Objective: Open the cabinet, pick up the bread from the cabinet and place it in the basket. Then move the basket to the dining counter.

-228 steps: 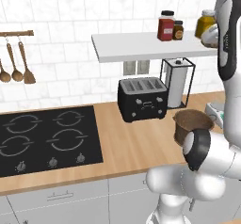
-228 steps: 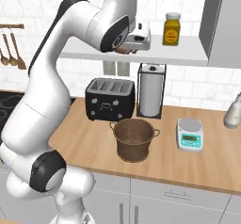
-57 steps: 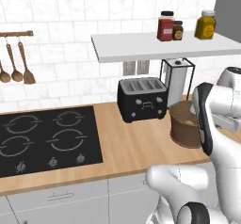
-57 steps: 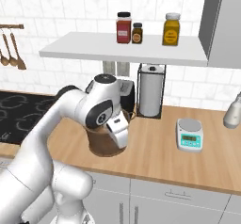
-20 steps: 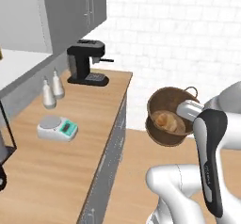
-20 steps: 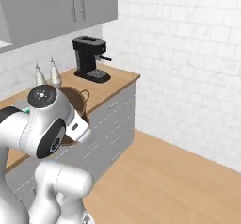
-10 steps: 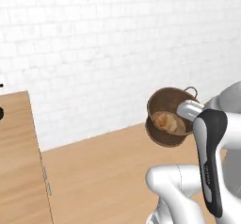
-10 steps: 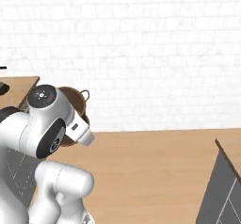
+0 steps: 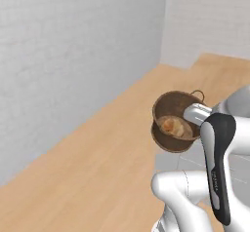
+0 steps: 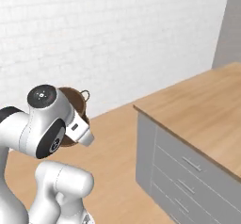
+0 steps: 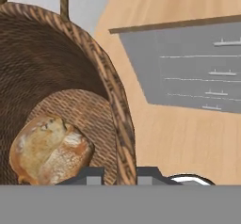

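The basket (image 9: 168, 139), round, dark brown and woven, hangs tilted in the air in front of my arm, with its mouth turned toward the left base camera. The bread (image 9: 173, 125), a golden-brown bun, lies inside on the bottom. My gripper (image 9: 187, 115) is shut on the basket's rim at its right side. In the hand view the rim (image 11: 116, 106) runs down between my two fingertips (image 11: 90, 175), and the bread (image 11: 49, 150) sits low at the left. The dining counter (image 10: 199, 104), a long light-wood top over a grey front, stands to the right.
A white brick wall (image 10: 117, 35) runs behind, above a bare wood floor (image 9: 93, 167). The counter's grey front has drawers with bar handles (image 10: 191, 164). In the hand view that drawer front (image 11: 188, 63) lies beyond the basket. Part of the basket (image 10: 77, 103) peeks out behind my arm.
The base has turned, so the whole scene has swung: the coffee-machine worktop is gone and the wood-topped counter has come in at right. The basket with the bread stays in my grip.
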Available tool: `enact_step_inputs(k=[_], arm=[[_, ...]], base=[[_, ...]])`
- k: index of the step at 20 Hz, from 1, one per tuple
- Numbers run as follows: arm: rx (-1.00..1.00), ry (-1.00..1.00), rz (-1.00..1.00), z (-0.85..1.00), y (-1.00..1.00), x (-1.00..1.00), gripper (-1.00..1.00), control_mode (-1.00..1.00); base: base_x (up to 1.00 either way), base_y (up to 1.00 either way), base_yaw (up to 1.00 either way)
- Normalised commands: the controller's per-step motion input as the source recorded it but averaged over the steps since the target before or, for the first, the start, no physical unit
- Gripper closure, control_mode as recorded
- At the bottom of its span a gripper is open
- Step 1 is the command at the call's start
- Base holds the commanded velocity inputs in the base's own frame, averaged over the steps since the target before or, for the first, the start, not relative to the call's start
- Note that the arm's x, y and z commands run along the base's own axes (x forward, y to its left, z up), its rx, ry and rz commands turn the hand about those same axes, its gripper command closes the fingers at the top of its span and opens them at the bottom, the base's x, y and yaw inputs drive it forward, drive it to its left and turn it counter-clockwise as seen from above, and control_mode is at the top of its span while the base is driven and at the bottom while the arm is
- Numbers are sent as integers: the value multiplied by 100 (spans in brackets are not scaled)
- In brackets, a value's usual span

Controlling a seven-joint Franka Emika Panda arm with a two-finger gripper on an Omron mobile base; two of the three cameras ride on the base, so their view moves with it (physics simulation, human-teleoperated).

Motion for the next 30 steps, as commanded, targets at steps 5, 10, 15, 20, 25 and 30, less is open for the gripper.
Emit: enact_step_inputs(k=[5,10,15,20,25,30], arm=[[0,0,0,0,0,0,100,100],[0,0,0,0,0,0,100,100],[0,0,0,0,0,0,100,100],[0,0,0,0,0,0,100,100],[0,0,0,0,0,0,100,100],[0,0,0,0,0,0,100,100]], base=[[0,0,-89],[61,-24,-58],[97,-14,-13],[46,-15,-13],[19,-5,-11],[6,-1,-27]])
